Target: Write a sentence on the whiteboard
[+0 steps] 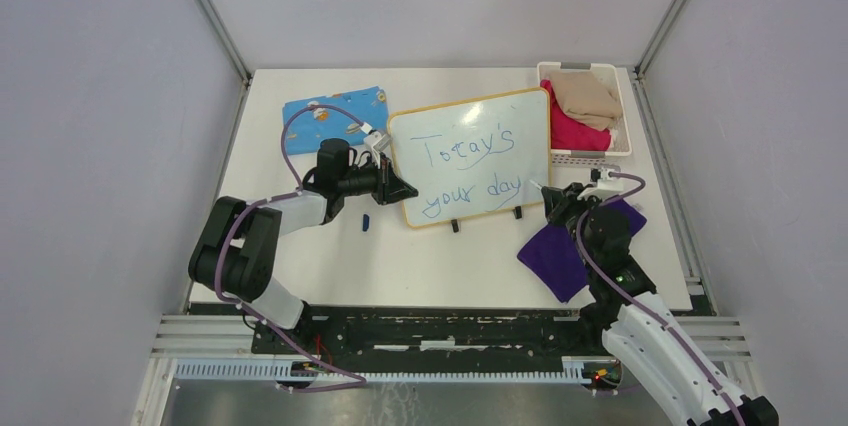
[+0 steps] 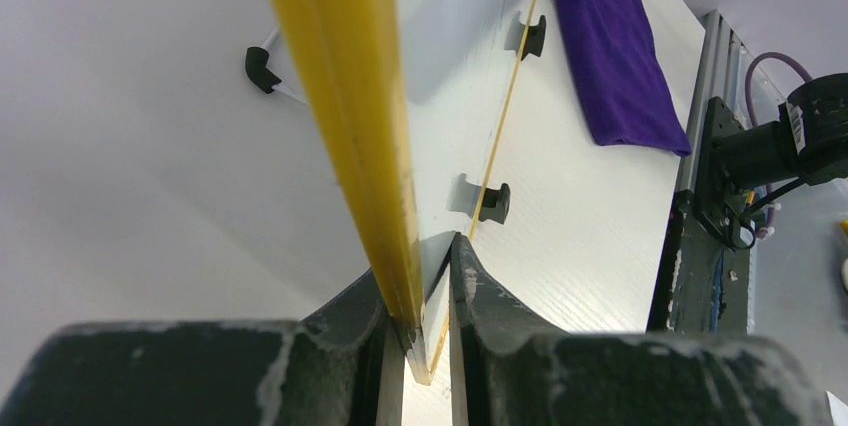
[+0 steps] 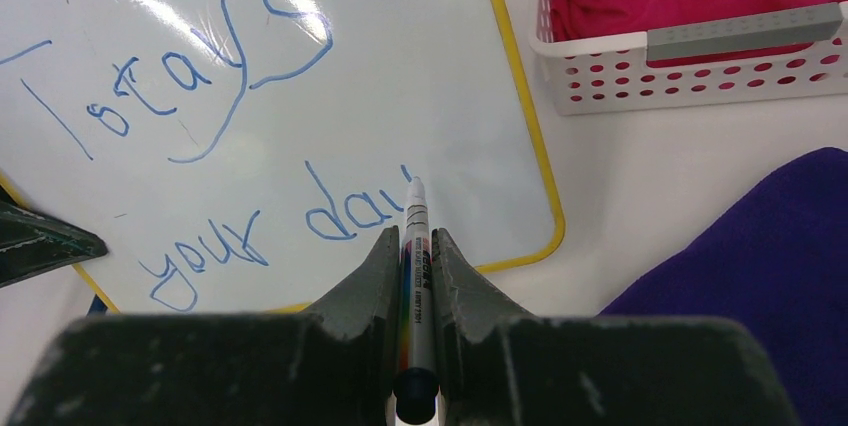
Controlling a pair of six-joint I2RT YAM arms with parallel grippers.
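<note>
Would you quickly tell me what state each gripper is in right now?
Left gripper: shut on the whiteboard edge.
Right gripper: shut on the marker.

Your left gripper (image 1: 403, 189) has the whiteboard's (image 1: 470, 116) edge between its fingers. From your right gripper (image 3: 410, 238), the marker (image 3: 415, 208) between its fingers points ahead at the sentence's (image 1: 470, 168) end; basket (image 3: 680, 61) ahead-right, cloth (image 3: 760, 246) directly right.
</note>
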